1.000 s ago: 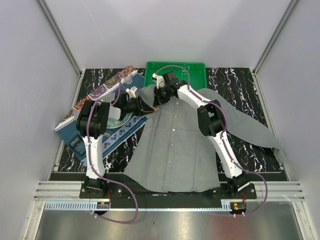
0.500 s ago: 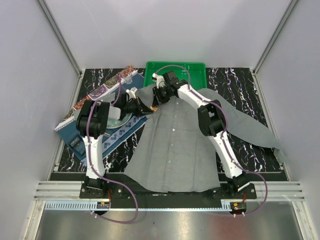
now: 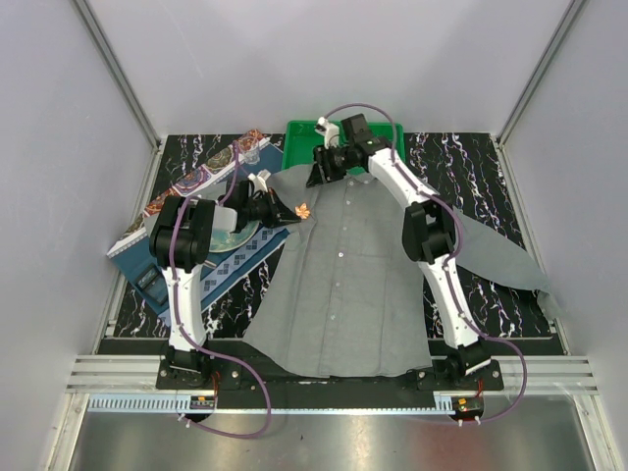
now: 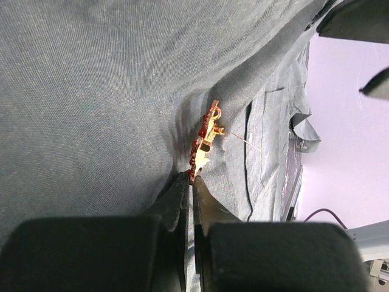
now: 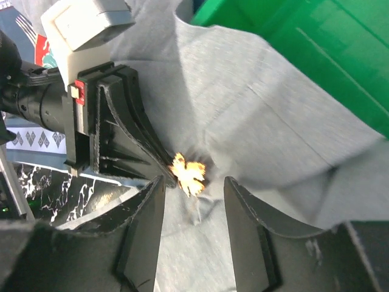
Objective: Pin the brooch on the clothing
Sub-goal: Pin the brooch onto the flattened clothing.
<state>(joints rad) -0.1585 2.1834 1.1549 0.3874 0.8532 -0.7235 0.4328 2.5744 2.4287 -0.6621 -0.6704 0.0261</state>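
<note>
The grey shirt [image 3: 343, 285] lies spread flat between the arms. The small orange-red brooch [image 3: 302, 210] sits on a raised fold of it near the left collar. My left gripper [image 3: 291, 210] reaches in from the left, shut on the brooch's lower edge. In the left wrist view the fingertips [image 4: 192, 178] pinch the brooch [image 4: 205, 141] against the cloth [image 4: 91, 91], and a thin pin sticks out beside it. My right gripper [image 3: 316, 180] hovers just behind, open. In the right wrist view the brooch [image 5: 188, 171] glints just beyond my right gripper [image 5: 194, 180], untouched by its fingers.
A green tray [image 3: 383, 137] stands at the back behind the collar. A dark blue patterned placemat [image 3: 211, 270] with a round plate [image 3: 235, 238] lies at the left under my left arm. A patterned box [image 3: 191, 182] lies behind it. The shirt's right sleeve [image 3: 491, 250] stretches toward the right edge.
My right gripper has opened, let go of the brooch and drawn back toward the tray. My left gripper has shut on the brooch.
</note>
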